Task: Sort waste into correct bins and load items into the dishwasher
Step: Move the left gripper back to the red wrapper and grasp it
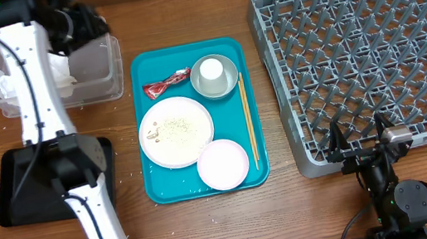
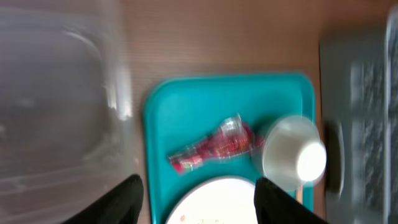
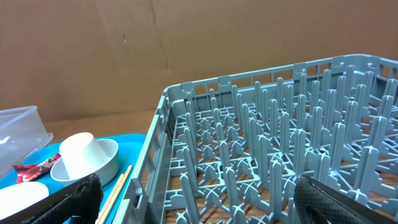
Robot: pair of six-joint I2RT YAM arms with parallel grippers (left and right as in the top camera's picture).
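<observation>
The crumpled white napkin (image 1: 1, 82) lies in the clear tub (image 1: 99, 77) at the back left. My left gripper (image 1: 85, 24) (image 2: 199, 202) is open and empty above the tub's right end. On the teal tray (image 1: 144, 70) are the red wrapper (image 1: 166, 82) (image 2: 214, 146), the white cup (image 1: 211, 71) (image 2: 297, 155) upside down in the metal bowl (image 1: 229, 79), the plate (image 1: 175, 131) with rice grains, the small dish (image 1: 222, 164) and the chopsticks (image 1: 247, 119). My right gripper (image 1: 363, 144) (image 3: 199, 208) is open and empty at the front edge of the grey dish rack (image 1: 367, 48) (image 3: 280, 143).
The black tray (image 1: 10, 194) lies at the front left, partly under my left arm. Crumbs are scattered on the wooden table around the trays. In the right wrist view the cup (image 3: 81, 155), bowl (image 3: 109, 158) and chopsticks (image 3: 115, 193) sit left of the rack.
</observation>
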